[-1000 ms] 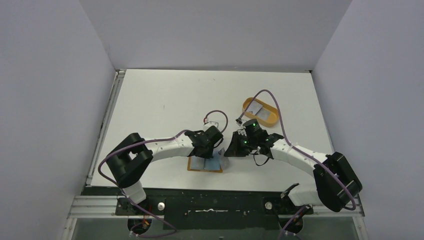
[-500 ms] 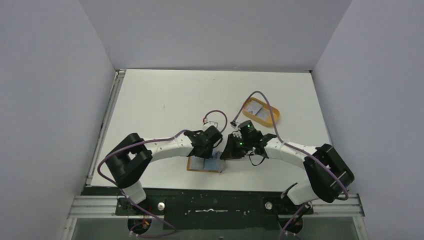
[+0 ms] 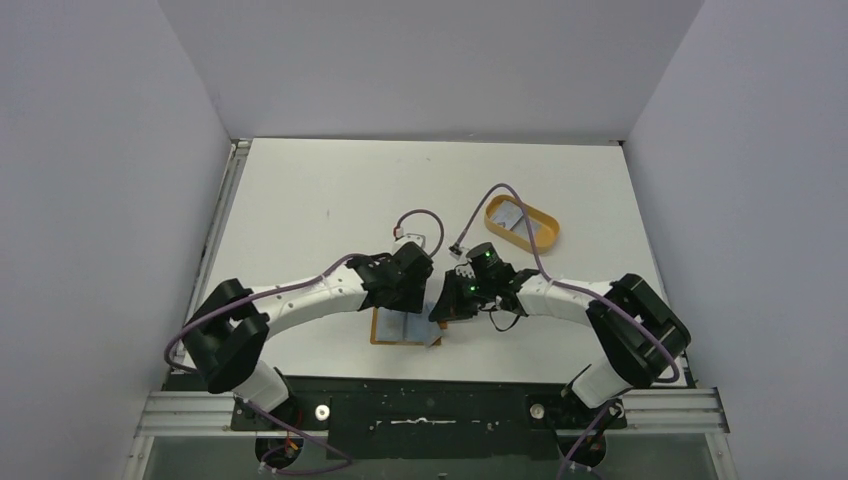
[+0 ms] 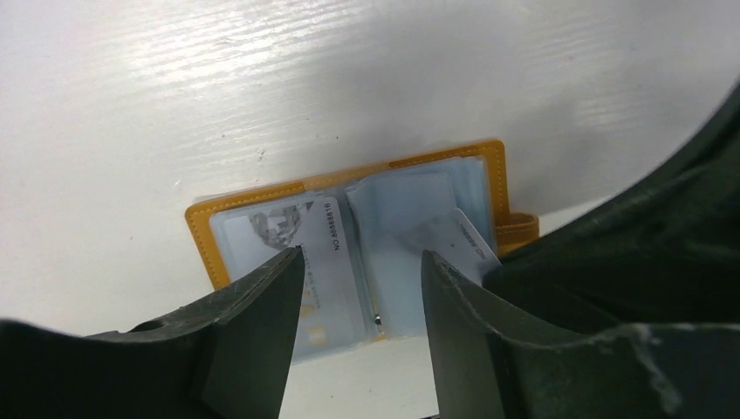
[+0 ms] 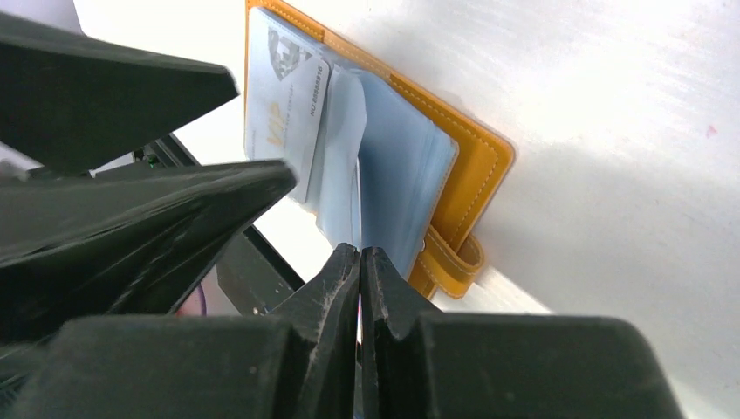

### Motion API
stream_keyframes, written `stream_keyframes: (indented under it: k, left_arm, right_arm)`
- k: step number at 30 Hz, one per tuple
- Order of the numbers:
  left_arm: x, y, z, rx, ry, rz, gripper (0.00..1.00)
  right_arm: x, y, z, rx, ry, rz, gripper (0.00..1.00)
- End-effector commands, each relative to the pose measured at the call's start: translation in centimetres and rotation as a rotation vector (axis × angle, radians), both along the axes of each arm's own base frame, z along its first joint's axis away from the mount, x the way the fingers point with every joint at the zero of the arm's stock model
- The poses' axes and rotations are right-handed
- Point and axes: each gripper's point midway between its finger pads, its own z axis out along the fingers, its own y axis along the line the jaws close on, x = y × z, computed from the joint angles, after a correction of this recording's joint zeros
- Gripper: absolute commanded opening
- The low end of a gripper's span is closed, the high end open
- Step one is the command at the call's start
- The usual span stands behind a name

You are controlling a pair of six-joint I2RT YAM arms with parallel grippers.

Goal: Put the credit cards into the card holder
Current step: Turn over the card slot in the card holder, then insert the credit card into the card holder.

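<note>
The card holder lies open near the table's front edge, orange outside, with grey-blue sleeves inside. One credit card sits in its left half. My left gripper hangs open just above the holder's middle fold, with nothing between its fingers. My right gripper is shut on the edge of a second credit card, which leans into the holder's right half beside the snap tab. Seen from above, the two grippers, left and right, nearly touch over the holder.
An orange oval tray stands at the back right with a pale card in it. Purple cables loop above both wrists. The table's front edge runs just below the holder.
My left gripper has gone from shut to open and its arm has shifted left. My right gripper has moved left and down to the holder's right half, still shut.
</note>
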Motion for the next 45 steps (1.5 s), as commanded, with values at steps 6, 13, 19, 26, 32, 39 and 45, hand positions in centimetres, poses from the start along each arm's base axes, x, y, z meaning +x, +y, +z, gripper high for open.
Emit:
stream_keyframes:
  k: [6,13,19,26,32,39,45]
  left_arm:
    - [0.4,1.7,5.4,-0.108,-0.065,0.056,0.53]
    - [0.2,4.9,5.1,-0.175,-0.072,0.174,0.56]
    - [-0.5,6.8,3.2,-0.211,-0.037,0.246,0.56]
    - [-0.2,7.6,1.8,-0.254,-0.021,0.318,0.56]
    - [-0.2,9.3,0.8,-0.278,-0.011,0.405,0.54]
    - [-0.6,10.3,-0.8,-0.291,0.019,0.463,0.51]
    - [-1.1,10.3,-2.3,-0.273,0.072,0.468,0.49]
  right_arm:
    - [1.8,3.1,2.9,0.099,-0.085,0.026,0.00]
    - [2.0,5.1,4.3,0.121,-0.110,0.068,0.00]
    - [2.3,6.8,3.4,0.102,-0.092,0.099,0.00]
    - [3.5,6.7,4.3,0.107,-0.129,0.043,0.00]
    - [4.5,4.0,5.5,0.118,-0.145,-0.056,0.00]
    - [2.9,3.5,3.3,0.124,-0.057,-0.058,0.00]
    - [2.0,3.6,2.5,0.119,-0.033,-0.040,0.00]
